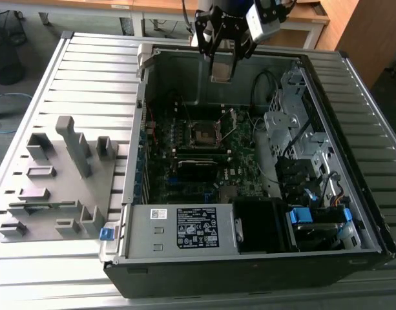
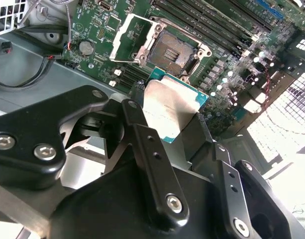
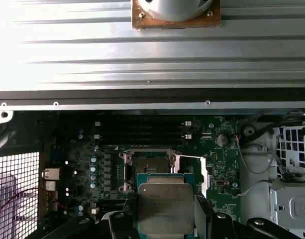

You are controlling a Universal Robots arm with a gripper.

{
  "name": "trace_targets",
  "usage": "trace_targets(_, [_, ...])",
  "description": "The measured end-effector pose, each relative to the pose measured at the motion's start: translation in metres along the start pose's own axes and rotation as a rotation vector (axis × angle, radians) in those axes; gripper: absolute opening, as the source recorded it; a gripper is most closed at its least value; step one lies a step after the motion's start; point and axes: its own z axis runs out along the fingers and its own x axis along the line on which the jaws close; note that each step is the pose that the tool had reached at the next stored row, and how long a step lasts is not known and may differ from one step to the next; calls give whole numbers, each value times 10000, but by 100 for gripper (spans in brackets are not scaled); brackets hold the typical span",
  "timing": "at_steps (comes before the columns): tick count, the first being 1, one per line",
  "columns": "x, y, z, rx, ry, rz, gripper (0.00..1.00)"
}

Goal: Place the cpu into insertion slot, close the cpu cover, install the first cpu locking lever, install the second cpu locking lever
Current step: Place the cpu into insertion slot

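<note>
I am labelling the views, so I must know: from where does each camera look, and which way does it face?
Exterior view: off the arm, high, looking down into the open case; the gripper shows over its far edge.
Second wrist view: on the wrist, looking along the fingers, past the held cpu, at the socket.
First wrist view: on the wrist, looking past the cpu at the motherboard; fingers show.
Both wrist views share cpu and socket.

An open computer case [image 1: 236, 279] lies on the ribbed metal table [image 1: 94, 71], with a silver power supply [image 1: 178, 229] at the end nearest the exterior camera. On the exterior view's left, a grey fixture [image 1: 55, 187] of upright blocks rests on the table. A black mesh bin [image 1: 5, 46], probably a wastebasket, stands beyond the table's far corner.
</note>
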Motion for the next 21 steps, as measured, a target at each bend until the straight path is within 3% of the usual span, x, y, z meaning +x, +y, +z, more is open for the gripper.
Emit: trace_targets(21, [-1,-7,75,3,-6,-1,54])
